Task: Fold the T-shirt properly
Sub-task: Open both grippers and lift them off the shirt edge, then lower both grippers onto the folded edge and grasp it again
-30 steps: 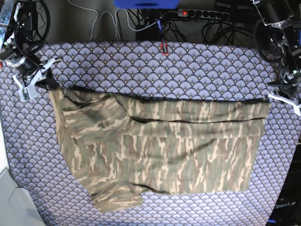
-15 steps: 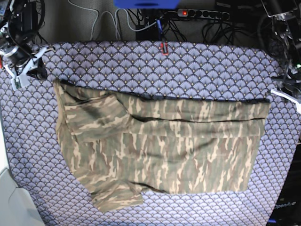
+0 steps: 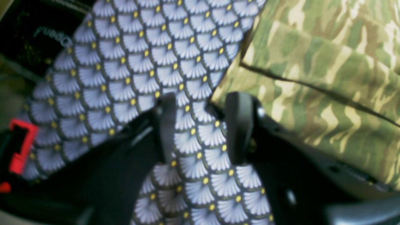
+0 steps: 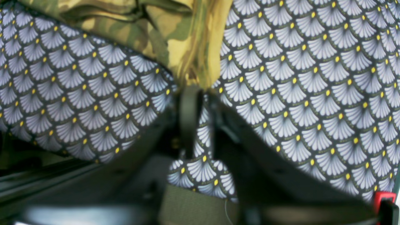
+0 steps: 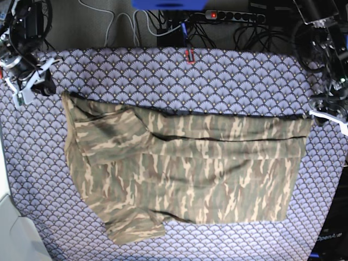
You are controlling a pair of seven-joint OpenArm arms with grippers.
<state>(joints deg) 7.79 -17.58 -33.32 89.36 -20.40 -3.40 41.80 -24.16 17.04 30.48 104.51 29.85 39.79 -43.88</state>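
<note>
The T-shirt [image 5: 185, 168] lies spread flat across the middle of the purple scale-patterned tablecloth [image 5: 179, 76], folded lengthwise so that a dark hem line crosses it, with one short sleeve poking out at its near left corner in the base view; the cloth shows bare on every side of the shirt.

The left gripper [image 3: 200, 125] sits just beside the shirt's far right corner as the base view has it; its two dark jaws stand clearly apart, with tablecloth pattern and the tip of the shirt's camouflage corner between them; the rest of the camouflage lies to the outer side of one jaw, and nothing is held.

The right gripper [image 4: 200, 106] is at the shirt's far left corner in the base view [image 5: 32, 81]; its jaws stand only a narrow slit apart; a tan and olive corner of the shirt [image 4: 187, 43] ends right at the fingertips; whether the tips pinch that fabric I cannot tell, since the view is blurred there.

Beyond the tablecloth's far edge, a power strip [image 5: 234, 16] with a red light lies among dark cables.
</note>
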